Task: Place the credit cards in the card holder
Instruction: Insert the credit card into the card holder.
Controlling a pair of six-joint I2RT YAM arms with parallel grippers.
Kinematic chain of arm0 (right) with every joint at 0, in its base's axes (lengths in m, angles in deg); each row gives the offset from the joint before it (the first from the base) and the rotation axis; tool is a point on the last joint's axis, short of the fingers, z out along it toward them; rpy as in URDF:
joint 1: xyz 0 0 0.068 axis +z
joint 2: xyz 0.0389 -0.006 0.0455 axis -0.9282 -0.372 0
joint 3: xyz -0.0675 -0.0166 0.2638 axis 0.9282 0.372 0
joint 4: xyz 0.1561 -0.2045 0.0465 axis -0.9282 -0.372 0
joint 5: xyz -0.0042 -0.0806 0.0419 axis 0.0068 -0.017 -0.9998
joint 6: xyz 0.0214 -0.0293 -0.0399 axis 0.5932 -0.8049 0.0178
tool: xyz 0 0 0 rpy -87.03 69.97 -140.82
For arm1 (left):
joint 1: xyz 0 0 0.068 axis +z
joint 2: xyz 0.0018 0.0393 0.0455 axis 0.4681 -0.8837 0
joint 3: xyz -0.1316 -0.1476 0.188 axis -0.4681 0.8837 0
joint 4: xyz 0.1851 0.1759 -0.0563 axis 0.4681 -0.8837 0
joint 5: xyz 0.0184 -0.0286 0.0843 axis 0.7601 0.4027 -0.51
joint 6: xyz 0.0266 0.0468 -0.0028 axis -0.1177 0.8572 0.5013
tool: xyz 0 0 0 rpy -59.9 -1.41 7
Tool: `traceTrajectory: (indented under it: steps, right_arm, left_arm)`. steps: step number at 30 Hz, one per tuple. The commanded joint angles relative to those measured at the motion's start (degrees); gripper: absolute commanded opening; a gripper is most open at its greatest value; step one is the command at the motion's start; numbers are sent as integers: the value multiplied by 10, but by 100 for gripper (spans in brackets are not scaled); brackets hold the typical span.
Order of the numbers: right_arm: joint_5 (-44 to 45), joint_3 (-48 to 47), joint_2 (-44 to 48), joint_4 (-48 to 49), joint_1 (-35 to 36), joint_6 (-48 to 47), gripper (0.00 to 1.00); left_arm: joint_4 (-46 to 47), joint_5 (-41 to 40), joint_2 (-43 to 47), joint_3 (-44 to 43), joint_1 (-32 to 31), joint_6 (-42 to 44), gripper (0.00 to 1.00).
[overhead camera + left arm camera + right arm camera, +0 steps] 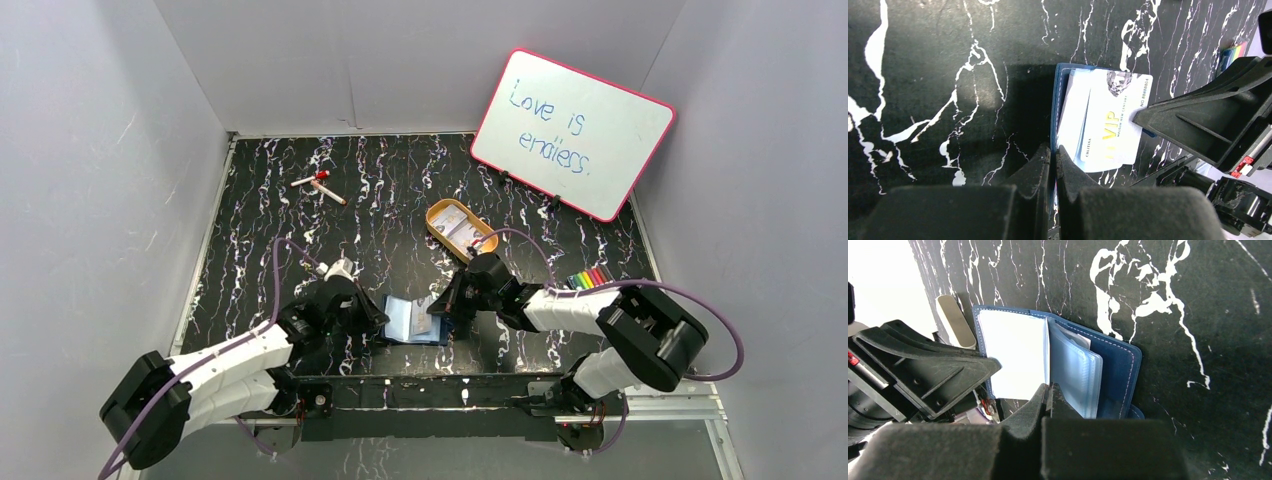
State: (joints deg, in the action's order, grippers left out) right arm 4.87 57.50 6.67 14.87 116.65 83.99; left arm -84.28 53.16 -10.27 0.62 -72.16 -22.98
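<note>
Closest to view, the left hand (1053, 159) is clenched, its black fingers pinching what appears to be the cover edge of the card holder (1055, 107). The card holder lies open on the marbled desk (948, 75). The credit cards (1113, 120) rest on the holder's open face, long sides parallel to that pinched edge, seemingly not fully pocketed. On the holder's opposite side the right hand (1049, 390) is also clenched, its tip touching the cards' far edge. It therefore seems best placed to push them toward the left hand.
</note>
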Motion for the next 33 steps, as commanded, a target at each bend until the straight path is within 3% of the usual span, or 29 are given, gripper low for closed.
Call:
traceTrajectory:
  steps: [1, 11, 19, 33]
  right_arm:
    - [-11, -14, -16, 47, 2, 12, 0]
    - [21, -9, 8, 80, 11, 7, 0]
    - [-17, -19, -33, 135, 20, 2, 0]
    - [-4, -6, -54, 121, 26, -2, 0]
  left_arm:
    - [-14, -33, 23, 18, 3, -47, 0]
    - [-41, -57, 49, 39, 2, -95, 0]
    - [-46, -60, 52, 39, 2, -103, 0]
    - [-49, -62, 59, 37, 2, -101, 0]
